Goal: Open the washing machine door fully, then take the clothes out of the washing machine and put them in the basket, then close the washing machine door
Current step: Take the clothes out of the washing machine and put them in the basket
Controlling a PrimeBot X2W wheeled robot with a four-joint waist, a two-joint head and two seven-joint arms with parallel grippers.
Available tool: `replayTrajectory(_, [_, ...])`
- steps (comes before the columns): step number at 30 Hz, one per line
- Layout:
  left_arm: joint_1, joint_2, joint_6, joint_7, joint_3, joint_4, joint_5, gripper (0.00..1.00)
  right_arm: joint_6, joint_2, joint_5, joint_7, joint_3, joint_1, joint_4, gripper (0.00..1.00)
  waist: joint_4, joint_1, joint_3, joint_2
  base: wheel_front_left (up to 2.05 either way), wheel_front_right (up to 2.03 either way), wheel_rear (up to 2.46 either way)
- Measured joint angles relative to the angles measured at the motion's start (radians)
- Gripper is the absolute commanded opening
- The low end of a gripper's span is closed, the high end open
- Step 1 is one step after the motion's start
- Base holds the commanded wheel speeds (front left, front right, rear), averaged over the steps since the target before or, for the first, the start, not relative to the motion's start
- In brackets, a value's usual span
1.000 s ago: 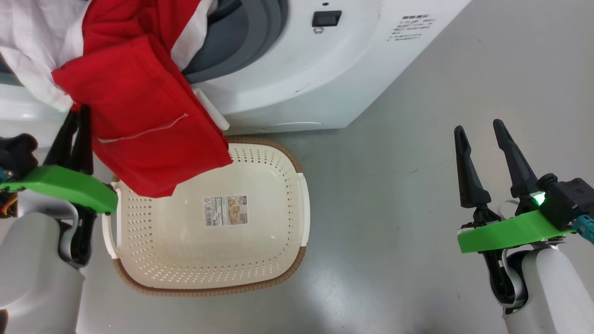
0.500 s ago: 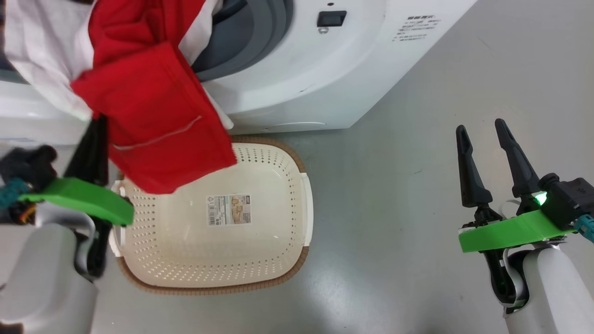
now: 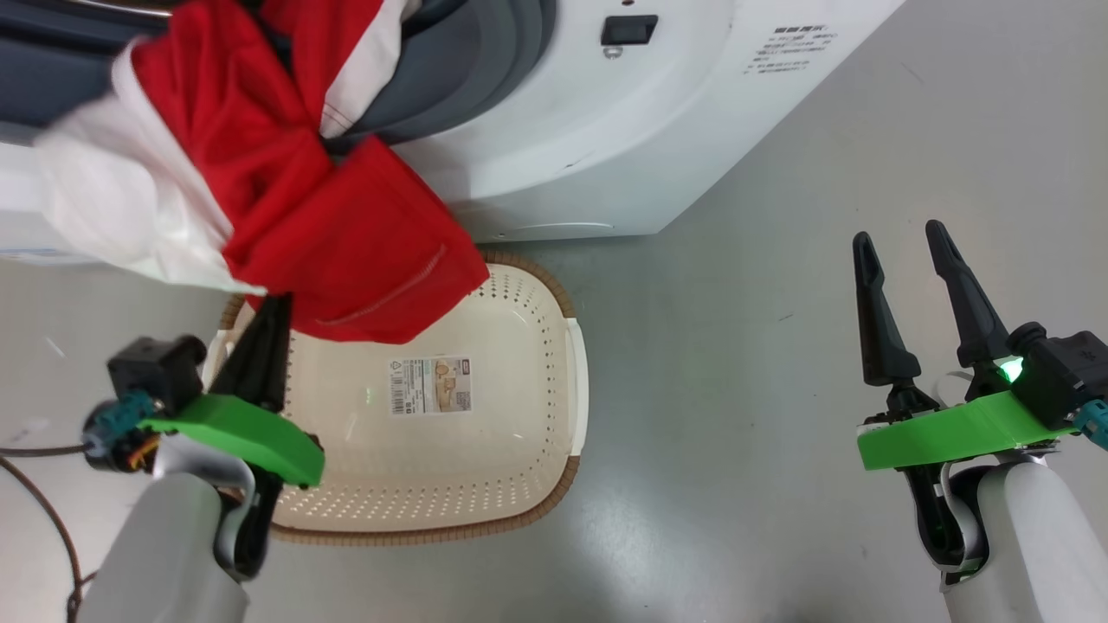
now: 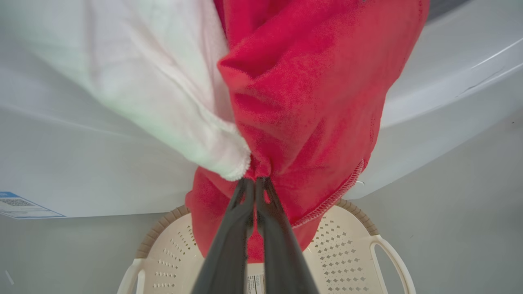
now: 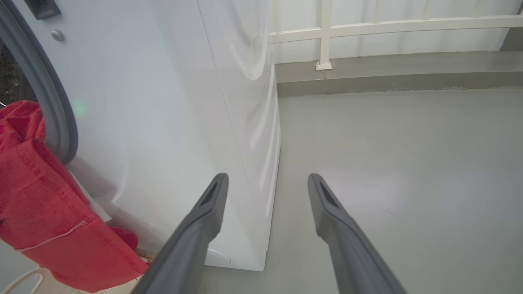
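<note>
The left tool [image 3: 275, 303] is shut tight on the clothes [image 3: 346, 234], its two dark fingers pressed together on a bunch of red and white fabric. In the left wrist view the fingers [image 4: 229, 245] meet where a white panel and a red fold come together, and the clothes [image 4: 306, 102] spread wide above the tips [image 4: 255, 181].

The clothes hang in front of the washer [image 3: 589, 147]. Their upper end trails back into its mouth over the grey gasket [image 3: 485, 61], and the lower red flap hangs above the basket [image 3: 578, 389]. The basket stands on the grey floor [image 3: 736, 389] just in front of the washer, a paper label [image 3: 430, 385] on its bottom. The flap hides the part of its rim nearest the washer, and the left arm's green bracket [image 3: 251, 433] covers the rim at the side away from the right tool.

The right tool [image 3: 898, 234] hovers over bare floor, well to the side of the washer, fingers apart and holding nothing. Its wrist view looks past the parted tips [image 5: 267, 179] along the washer's white side [image 5: 163, 102], with the clothes [image 5: 36, 204] at the washer's front and a white rail [image 5: 388, 26] beyond it.

A dark latch socket [image 3: 629, 30] sits on the washer's front beside the gasket. A blue sticker [image 4: 20, 204] marks a white panel beside the clothes. A thin cable [image 3: 35, 484] lies on the floor in front of the washer, by the left arm.
</note>
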Motion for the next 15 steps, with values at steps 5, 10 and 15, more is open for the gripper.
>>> replayTrajectory(5, [0.018, -0.017, 0.0, 0.0, -0.016, 0.024, -0.001, 0.0, 0.0, 0.0, 0.0, 0.0, 0.0, 0.0, -0.001, 1.0, -0.003, 0.0, 0.006, 0.0, 0.0, 0.0, 0.0])
replayTrajectory(10, [0.021, -0.019, 0.0, 0.0, -0.041, 0.05, -0.002, 0.0, 0.0, 0.0, 0.0, 0.0, -0.001, 0.0, -0.001, 1.0, -0.005, 0.0, 0.011, 0.0, 0.0, 0.0, 0.0])
replayTrajectory(15, [0.025, -0.025, 0.0, 0.0, -0.058, 0.082, -0.012, 0.0, 0.0, 0.0, 0.0, 0.0, 0.0, -0.001, -0.002, 1.0, -0.008, 0.0, 0.017, 0.0, 0.0, 0.0, 0.0])
